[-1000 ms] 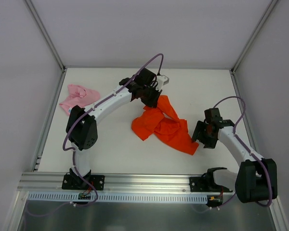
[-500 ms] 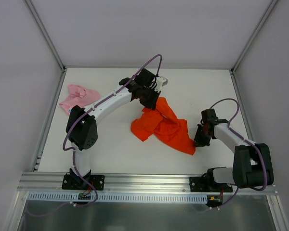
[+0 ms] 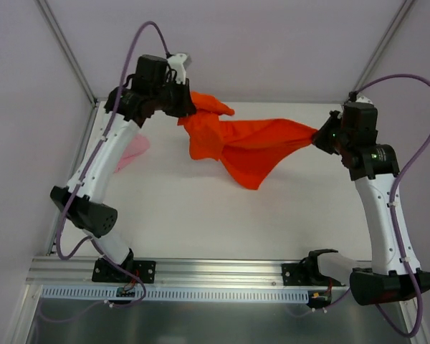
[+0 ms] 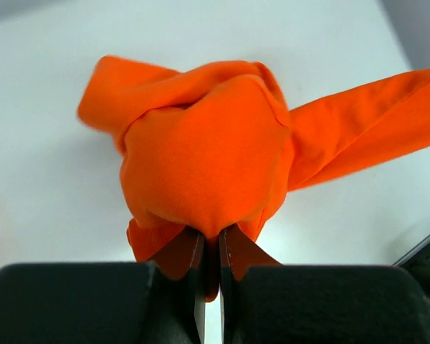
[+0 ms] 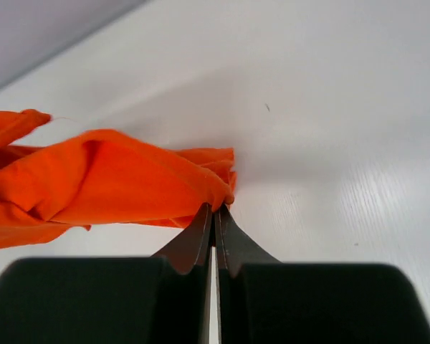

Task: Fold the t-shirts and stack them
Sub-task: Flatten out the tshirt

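Item: orange-red t-shirt (image 3: 244,147). Soft, light, limp. Hangs stretched above the far desk (image 3: 272,215) between left pincer (image 4: 210,240) and right pincer (image 5: 215,215), each clamped on bunched cloth. Likely best regripped at the shoulders. Pink t-shirt (image 3: 132,152) lies far left.

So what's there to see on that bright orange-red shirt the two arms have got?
The bright orange-red cloth t-shirt is plain, soft and creased, with no print showing. It hangs stretched between two claws: the left claw pinches a bunched wad at one end, the right claw pinches a thin gathered corner at the other. Between them the cloth drapes into a point above the white table; whether that tip touches the tabletop cannot be told.
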Controlling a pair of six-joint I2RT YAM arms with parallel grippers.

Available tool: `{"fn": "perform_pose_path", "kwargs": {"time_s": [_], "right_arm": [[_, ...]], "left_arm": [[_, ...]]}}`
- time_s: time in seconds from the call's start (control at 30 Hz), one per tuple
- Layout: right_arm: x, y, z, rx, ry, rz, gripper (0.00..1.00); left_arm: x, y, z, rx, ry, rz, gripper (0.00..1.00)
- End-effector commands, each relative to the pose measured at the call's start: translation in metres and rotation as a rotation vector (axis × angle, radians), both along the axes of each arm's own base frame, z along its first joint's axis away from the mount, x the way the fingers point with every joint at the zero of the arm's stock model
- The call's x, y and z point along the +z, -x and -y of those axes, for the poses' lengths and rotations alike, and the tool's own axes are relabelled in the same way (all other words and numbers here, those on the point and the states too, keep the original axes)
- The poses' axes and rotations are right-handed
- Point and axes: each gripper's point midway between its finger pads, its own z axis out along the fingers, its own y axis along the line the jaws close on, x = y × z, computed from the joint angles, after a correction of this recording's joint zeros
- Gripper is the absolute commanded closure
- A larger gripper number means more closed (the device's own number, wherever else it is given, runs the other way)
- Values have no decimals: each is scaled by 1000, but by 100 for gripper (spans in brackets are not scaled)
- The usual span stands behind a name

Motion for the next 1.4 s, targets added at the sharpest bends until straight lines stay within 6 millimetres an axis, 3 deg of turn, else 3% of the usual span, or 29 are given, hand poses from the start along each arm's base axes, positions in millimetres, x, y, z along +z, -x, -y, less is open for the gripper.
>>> {"fn": "perform_pose_path", "kwargs": {"time_s": [0.0,0.1,0.23,0.33,0.6,0.63,0.77,0.87,0.9,1.0,1.1,1.2,1.3,1.37], "right_arm": [[37,11,22,-72,61,30,99],[60,11,37,-120,116,87,99],[105,16,71,-246,177,205,99],[126,24,100,-345,193,251,99],[162,46,141,-473,209,333,99],[163,50,147,-493,206,334,99],[168,66,136,-452,191,351,99],[164,91,136,-481,212,353,99],[170,102,135,-493,218,378,99],[182,113,134,-499,231,400,99],[187,115,127,-477,201,404,99],[177,110,121,-440,178,362,99],[162,94,117,-385,170,310,99],[143,71,116,-338,151,243,99]], "left_arm": [[92,28,-15,23,134,155,100],[113,38,-29,53,140,190,100],[141,50,-59,138,159,264,100],[159,68,-85,215,134,334,100],[162,107,-133,396,109,371,99],[159,116,-136,404,123,365,99],[141,144,-135,390,176,298,100],[106,167,-132,378,198,203,100],[108,180,-135,372,229,218,100],[101,194,-140,378,240,217,100],[97,198,-137,369,243,186,92],[84,198,-130,364,252,110,92],[62,194,-122,364,265,53,89],[39,182,-120,390,237,6,83]]}}
